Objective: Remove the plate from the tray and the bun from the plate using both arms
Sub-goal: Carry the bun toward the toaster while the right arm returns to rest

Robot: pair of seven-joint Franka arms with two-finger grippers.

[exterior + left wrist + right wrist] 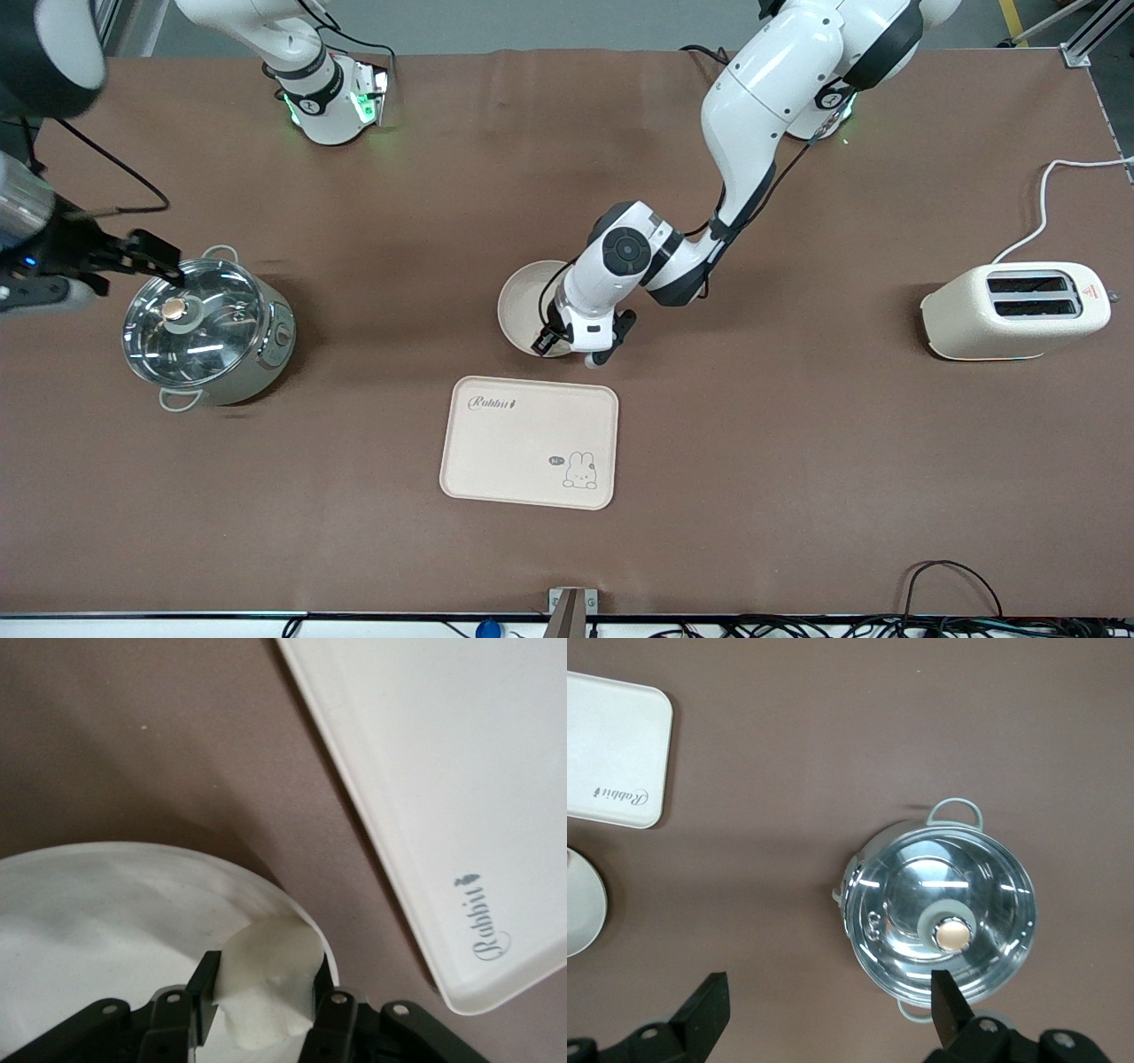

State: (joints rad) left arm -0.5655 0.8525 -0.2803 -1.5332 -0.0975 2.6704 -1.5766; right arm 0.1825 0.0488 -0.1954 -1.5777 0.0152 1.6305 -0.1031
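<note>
The round cream plate (521, 306) lies on the table just farther from the front camera than the tray. My left gripper (589, 347) is over the plate's rim on the tray side and is shut on the bun (270, 950), a pale cream lump held between the two black fingers. The plate's inside (89, 904) lies under the bun. My right gripper (152, 259) is open and empty, up over the pot's rim at the right arm's end of the table; its wrist view (830, 983) shows bare table between the fingers. The plate's edge also shows there (580, 912).
A rectangular cream tray (529, 441) with a rabbit drawing lies nearer the front camera than the plate; it also shows in the wrist views (461, 771) (611, 749). A steel pot with a glass lid (208, 328) (939, 921) stands under my right gripper. A cream toaster (1019, 310) stands at the left arm's end.
</note>
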